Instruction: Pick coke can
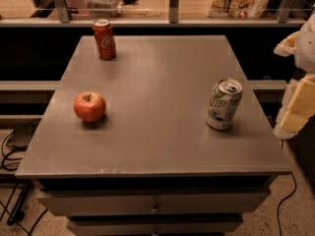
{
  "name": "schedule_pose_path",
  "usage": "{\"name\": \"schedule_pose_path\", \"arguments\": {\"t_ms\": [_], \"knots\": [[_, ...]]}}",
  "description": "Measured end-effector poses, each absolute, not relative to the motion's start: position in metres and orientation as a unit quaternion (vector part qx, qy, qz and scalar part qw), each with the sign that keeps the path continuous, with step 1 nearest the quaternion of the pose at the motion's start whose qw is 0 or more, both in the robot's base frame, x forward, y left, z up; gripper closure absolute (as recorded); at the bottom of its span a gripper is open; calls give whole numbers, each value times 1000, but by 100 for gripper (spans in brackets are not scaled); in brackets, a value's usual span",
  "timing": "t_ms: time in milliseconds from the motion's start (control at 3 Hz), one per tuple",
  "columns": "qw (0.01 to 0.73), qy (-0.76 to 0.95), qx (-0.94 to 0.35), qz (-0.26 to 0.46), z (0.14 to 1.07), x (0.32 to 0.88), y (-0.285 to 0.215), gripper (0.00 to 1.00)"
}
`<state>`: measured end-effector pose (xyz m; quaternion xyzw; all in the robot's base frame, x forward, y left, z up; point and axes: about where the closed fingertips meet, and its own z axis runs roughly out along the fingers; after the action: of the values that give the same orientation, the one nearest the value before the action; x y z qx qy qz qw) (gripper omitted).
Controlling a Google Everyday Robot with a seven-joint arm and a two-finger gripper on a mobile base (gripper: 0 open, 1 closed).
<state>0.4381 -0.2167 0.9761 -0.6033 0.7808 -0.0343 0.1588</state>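
The coke can (104, 39) stands upright at the far left corner of the grey table (162, 141), touched by nothing. A red apple (89, 106) sits nearer on the left side, and a white-and-green soda can (224, 103) stands toward the right edge. The gripper (294, 114) hangs at the right edge of the scene, just beyond the table's right side and well apart from the coke can; it is spread open.

Grey table (162, 132) with drawers (123, 200) centre, speckled floor (263, 222) at 5 o'clock, cables (5, 154) at 8 o'clock, railed ledge (206, 22) at 12.
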Motion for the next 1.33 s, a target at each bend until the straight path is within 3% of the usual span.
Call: {"name": "schedule_pose_path", "arguments": {"t_ms": [667,1333], "knots": [[197,772,-604,-1,980,448,-203,0],[317,722,-609,86,984,502,-139,0]]}}
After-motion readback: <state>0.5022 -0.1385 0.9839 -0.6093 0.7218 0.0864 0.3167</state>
